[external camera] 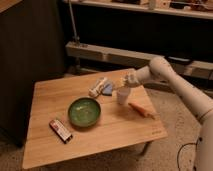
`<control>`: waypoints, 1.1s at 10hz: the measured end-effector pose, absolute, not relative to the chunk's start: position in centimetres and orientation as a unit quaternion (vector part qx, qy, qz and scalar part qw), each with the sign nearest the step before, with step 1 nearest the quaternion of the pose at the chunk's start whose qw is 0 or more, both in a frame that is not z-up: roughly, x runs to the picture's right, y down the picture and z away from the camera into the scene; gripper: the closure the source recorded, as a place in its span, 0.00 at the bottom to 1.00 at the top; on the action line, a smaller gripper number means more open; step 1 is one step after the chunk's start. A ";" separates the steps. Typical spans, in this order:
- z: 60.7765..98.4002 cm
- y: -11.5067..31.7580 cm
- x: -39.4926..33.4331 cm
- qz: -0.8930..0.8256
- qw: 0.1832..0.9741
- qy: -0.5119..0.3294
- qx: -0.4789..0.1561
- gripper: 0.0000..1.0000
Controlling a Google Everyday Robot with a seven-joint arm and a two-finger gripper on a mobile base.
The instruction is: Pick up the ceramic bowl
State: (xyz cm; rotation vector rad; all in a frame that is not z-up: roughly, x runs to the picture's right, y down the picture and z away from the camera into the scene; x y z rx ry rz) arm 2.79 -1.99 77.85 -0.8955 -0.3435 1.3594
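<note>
Toward the far edge of the table (125, 137) my gripper (125, 80) hung just above the white cup (122, 96), spread or clamped I could not tell, while the green bowl (84, 111) sat apart near the middle.

White arm (182, 90) outstretched (elbow bent), gripper (125, 80) low, mid-scene

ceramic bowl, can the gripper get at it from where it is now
Probably yes. The gripper hovers above the white cup, apart from the ceramic bowl, which lies uncovered on the table. Nothing sits in or over it; only the white cup and a packet lie near the path.
</note>
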 end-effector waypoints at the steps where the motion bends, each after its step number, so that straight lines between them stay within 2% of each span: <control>1: 76.4 -1.6 -0.4 0.597 0.697 -0.118 -0.381 0.68; 4: 76.2 0.5 -2.3 0.607 0.685 -0.089 -0.392 0.68; 5: 76.8 1.2 -1.5 0.616 0.676 -0.084 -0.395 0.68; 7: 78.1 3.5 1.3 0.637 0.657 -0.073 -0.397 0.75; 8: 78.9 4.6 2.8 0.646 0.650 -0.070 -0.394 0.74; 9: 79.9 5.7 3.8 0.653 0.645 -0.071 -0.390 0.67; 10: 81.0 6.6 4.5 0.658 0.641 -0.075 -0.388 0.53; 11: 81.6 6.8 4.7 0.661 0.636 -0.081 -0.390 0.44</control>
